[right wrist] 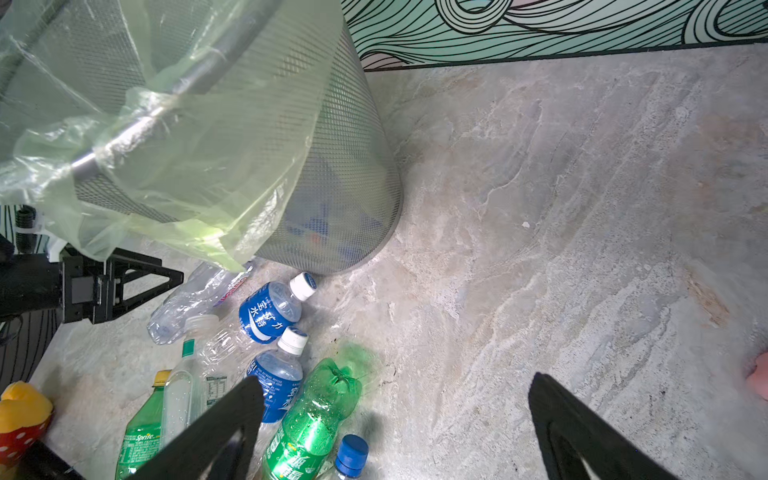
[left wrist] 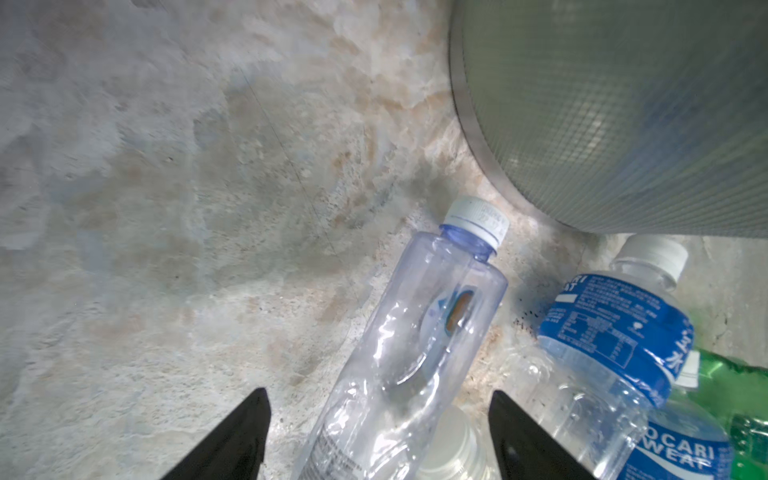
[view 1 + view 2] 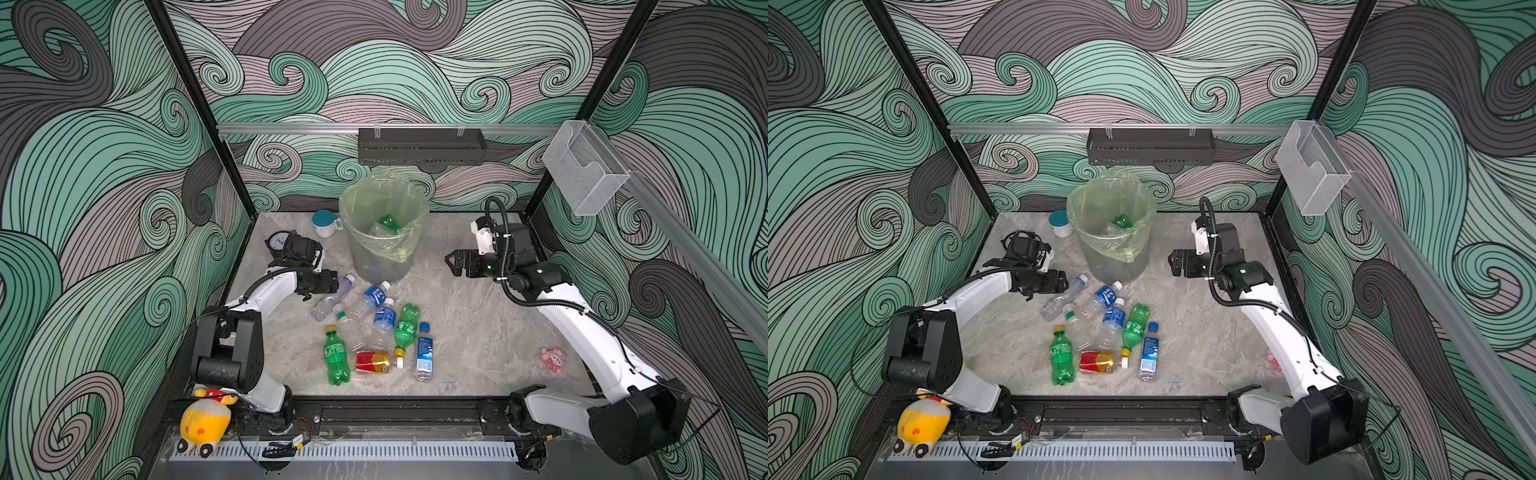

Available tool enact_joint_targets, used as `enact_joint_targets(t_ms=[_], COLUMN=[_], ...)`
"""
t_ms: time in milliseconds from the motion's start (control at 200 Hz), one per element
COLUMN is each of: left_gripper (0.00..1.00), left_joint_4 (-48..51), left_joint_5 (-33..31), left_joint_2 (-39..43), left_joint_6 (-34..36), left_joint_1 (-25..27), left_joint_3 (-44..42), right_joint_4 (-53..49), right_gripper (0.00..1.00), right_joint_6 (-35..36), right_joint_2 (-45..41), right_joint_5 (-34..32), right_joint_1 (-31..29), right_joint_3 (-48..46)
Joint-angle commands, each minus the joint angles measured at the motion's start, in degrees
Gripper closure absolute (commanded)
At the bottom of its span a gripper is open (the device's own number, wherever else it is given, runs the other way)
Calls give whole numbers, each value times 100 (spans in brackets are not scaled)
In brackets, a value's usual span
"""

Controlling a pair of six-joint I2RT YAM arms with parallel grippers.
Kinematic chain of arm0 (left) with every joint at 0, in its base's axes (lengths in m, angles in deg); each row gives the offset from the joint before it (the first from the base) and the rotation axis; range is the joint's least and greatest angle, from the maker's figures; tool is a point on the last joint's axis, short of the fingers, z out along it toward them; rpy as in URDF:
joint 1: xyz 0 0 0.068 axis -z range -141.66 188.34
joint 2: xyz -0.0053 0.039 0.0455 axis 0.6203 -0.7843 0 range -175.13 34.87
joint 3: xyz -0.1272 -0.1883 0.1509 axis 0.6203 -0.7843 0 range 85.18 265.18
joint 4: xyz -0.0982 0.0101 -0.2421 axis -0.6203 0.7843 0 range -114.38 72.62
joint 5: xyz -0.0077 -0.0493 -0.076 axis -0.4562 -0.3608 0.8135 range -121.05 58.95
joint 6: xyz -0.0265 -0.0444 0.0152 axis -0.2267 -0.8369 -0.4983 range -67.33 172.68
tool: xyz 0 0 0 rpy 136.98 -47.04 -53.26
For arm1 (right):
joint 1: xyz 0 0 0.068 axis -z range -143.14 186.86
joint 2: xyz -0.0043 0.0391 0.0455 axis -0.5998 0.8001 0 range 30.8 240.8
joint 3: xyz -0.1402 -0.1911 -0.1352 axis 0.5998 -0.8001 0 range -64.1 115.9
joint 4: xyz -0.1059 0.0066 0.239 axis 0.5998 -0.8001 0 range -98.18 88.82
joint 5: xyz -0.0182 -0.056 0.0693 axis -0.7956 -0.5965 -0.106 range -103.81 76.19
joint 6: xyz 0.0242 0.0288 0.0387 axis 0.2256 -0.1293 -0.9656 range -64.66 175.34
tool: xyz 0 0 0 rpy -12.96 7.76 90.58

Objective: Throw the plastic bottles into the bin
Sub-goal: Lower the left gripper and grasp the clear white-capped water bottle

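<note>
Several plastic bottles lie in a heap in front of the bin. Among them are a clear bottle, two blue-labelled ones, two green ones and a red-and-yellow one. A green bottle lies inside the bin. My left gripper is open, its jaws straddling the clear bottle with a gap on each side. My right gripper hangs open and holds nothing, right of the bin.
A white jar with a teal lid and a small clock stand left of the bin. A pink toy lies at the right. A yellow plush sits at the front left. A clear box hangs on the right rail.
</note>
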Motion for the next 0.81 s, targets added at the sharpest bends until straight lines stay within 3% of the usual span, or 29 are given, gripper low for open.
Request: enact_joint_targets(t_ms=[0, 420, 801], left_gripper=[16, 20, 31], left_joint_4=[40, -65, 93], left_joint_5=[334, 256, 70], left_joint_2=[-116, -669, -1047], left_joint_6=[83, 92, -22], left_joint_1=[40, 92, 137], left_joint_3=[34, 60, 308], right_joint_4=[308, 554, 593], right_gripper=[1, 1, 1], right_joint_6=[-193, -433, -451], right_joint_2=[-54, 19, 10], right_joint_5=[-97, -15, -42], right_joint_1=[80, 109, 117], right_joint_3=[-116, -360, -441])
